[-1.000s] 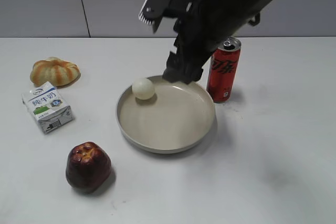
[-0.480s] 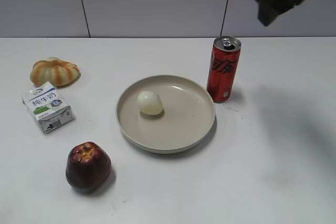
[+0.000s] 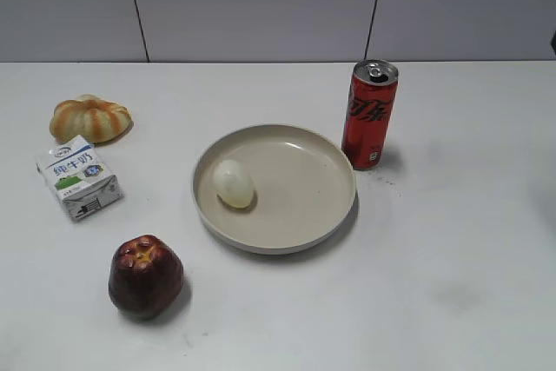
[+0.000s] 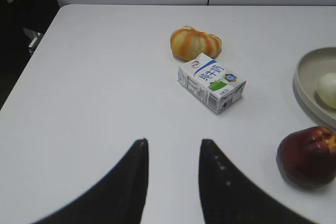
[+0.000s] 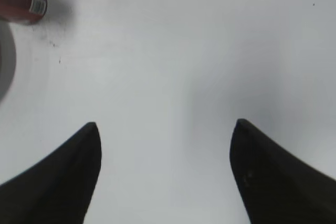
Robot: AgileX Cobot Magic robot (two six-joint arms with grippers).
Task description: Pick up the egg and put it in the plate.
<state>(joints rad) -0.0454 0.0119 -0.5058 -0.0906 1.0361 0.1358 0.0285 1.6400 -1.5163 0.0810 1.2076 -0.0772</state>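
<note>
The pale cream egg [image 3: 233, 183] lies inside the beige plate [image 3: 321, 202], on its left half. The left wrist view shows the egg [image 4: 327, 91] and part of the plate rim [image 4: 303, 85] at its right edge. My left gripper [image 4: 173, 142] is open and empty over bare table, well left of the plate. My right gripper [image 5: 164, 125] is wide open and empty over bare table to the right of the plate; a sliver of the plate [image 5: 4, 66] shows at the left edge. Neither gripper shows in the exterior view.
A red cola can [image 3: 370, 114] stands right behind the plate. A dark red apple [image 3: 145, 274] sits front left. A milk carton [image 3: 77, 177] and a pumpkin-shaped bun [image 3: 90, 117] lie at the left. The table's left edge [image 4: 31, 61] drops off beyond.
The right arm has pulled up and away to the right, out of the exterior view. The egg has rolled from the plate's back left rim toward its front left.
</note>
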